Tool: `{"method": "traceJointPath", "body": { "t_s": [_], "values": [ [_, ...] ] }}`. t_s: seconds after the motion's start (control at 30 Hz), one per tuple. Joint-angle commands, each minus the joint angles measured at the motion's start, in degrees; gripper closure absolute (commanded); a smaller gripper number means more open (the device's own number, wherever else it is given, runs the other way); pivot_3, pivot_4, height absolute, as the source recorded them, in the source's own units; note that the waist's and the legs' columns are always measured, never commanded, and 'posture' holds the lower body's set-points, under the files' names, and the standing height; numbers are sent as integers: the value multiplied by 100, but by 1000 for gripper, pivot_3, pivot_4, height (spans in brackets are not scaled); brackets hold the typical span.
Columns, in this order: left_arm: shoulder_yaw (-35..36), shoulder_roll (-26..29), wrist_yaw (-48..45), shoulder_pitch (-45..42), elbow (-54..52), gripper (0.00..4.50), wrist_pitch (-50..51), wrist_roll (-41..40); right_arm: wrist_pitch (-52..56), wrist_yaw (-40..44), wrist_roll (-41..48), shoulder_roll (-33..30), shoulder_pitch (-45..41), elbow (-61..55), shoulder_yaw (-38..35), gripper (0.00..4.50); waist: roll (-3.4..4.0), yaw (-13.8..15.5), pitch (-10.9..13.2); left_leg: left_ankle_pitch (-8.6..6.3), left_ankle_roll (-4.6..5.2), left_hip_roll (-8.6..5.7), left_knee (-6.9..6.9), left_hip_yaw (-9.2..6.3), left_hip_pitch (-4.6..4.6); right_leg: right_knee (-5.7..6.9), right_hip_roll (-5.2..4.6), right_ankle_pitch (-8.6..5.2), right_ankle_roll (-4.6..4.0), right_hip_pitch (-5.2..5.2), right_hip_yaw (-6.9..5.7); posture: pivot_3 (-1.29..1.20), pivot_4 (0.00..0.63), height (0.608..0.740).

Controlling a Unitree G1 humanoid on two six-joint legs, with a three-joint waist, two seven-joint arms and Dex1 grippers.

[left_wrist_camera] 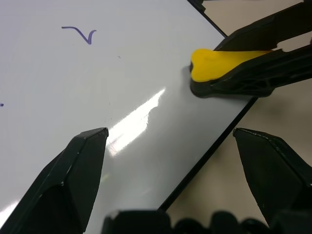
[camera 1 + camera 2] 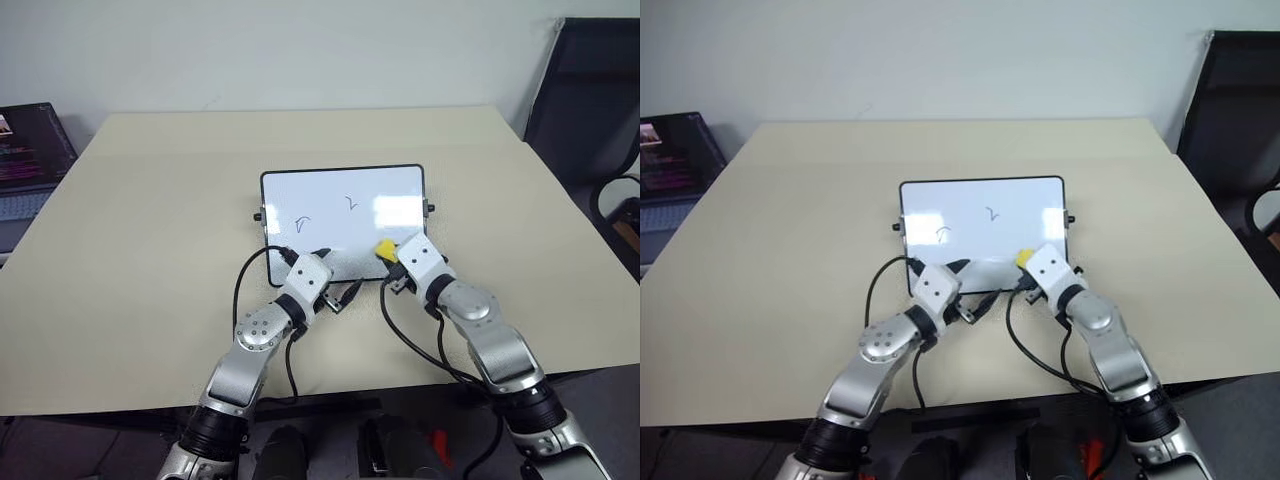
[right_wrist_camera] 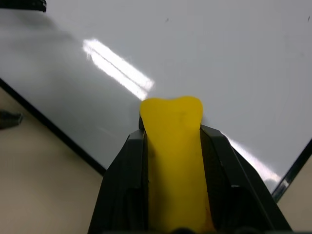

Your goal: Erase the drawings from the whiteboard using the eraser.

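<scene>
Bare table rings the whiteboard; both claws crowd its near edge.

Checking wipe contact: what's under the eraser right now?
The eraser, clamped in the right tool, sits over the whiteboard near its front edge. Any ink beneath it is hidden.

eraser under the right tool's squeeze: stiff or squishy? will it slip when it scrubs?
Probably squishy: the eraser looks pinched where the right tool clamps it and flares past the fingertips. It likely grips well, since both fingers sit deep along its sides. The whiteboard is glossy, so the eraser may skate unless pressed down.
</scene>
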Motion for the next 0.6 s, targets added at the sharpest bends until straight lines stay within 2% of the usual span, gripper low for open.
{"method": "traceJointPath", "body": {
  "t_s": [0.03,0.2,0.33,0.6],
  "values": [
    [25,-3,16,8,-337,0,-48,-28,245,-16,-53,-189,267,-21,-255,3382,-1,0,0,0,0,0,1,0,0,0,0,0,0,2,1,0,150,740],
    [22,-9,-16,-49,-268,0,-49,-48,154,-143,23,-227,393,-193,-568,3382,-1,0,-1,0,0,-1,5,1,1,-1,0,0,0,5,1,0,150,740],
    [-19,-40,-26,-92,-262,0,-39,-37,-316,-333,367,166,356,-298,-942,3382,-1,-9,0,0,0,0,6,2,-3,1,0,0,0,1,1,0,150,740],
    [-81,-72,-41,-95,-262,0,-22,-12,-931,-433,544,318,511,-214,-1228,3382,-1,-2,0,-1,-1,0,-2,0,-13,-10,0,0,1,-8,0,0,150,740]
  ]
}}
